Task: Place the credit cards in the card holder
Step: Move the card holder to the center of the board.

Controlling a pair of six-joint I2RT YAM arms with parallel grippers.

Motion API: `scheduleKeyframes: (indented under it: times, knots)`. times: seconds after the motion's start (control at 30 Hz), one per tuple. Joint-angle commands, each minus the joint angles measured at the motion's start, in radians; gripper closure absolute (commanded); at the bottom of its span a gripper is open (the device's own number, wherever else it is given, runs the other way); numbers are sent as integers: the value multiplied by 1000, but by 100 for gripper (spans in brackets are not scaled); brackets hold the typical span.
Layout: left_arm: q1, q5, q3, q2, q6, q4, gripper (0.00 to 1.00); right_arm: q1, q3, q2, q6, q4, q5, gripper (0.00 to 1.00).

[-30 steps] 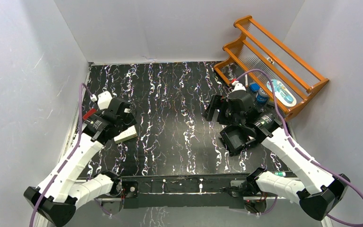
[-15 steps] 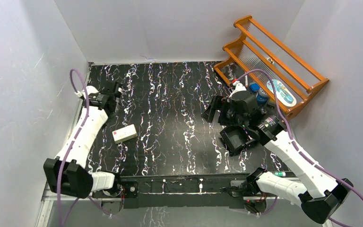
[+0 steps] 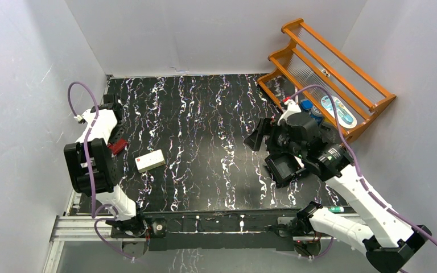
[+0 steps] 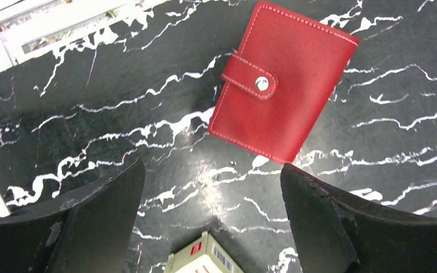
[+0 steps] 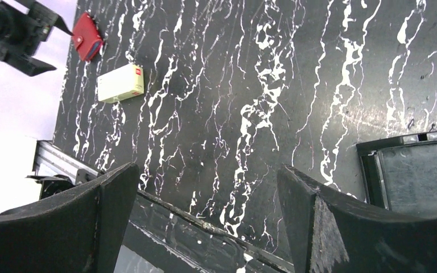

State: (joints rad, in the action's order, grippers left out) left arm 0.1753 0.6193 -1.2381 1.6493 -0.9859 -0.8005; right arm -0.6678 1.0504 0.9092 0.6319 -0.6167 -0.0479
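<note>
Card holder [image 4: 284, 82] upper right, beyond left gripper [image 4: 211, 176], long axis diag; jaws wide, empty; right gripper [image 5: 207, 170] same, farther.

Red card holder [image 5: 87, 37], pale box [image 5: 120, 83], fingers [image 5: 330, 227] spread wide

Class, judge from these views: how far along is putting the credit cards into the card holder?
Done: nothing that shows. The holder lies snapped shut on the table, and no card is in sight. In hand: nothing; the left pincer hangs open near the holder, and the right pincer is open and empty. Left: open the holder, find the cards, load them.
</note>
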Motion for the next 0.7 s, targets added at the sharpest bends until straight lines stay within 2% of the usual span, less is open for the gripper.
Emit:
scheduleKeyframes:
  times: [0.0,0.2,0.47,0.67]
  knots:
    - [56,-3,-39,37,100,95,12,4,1,-63,-50,77,4,2]
    - [83,-160,-53,118,201,216,12,5,15,-97,-61,31,-39,2]
    - [83,-288,-105,264,267,236,17,4,-3,-136,-59,21,-47,2]
    - [54,-426,-110,326,372,273,23,5,-2,-130,-64,5,-71,2]
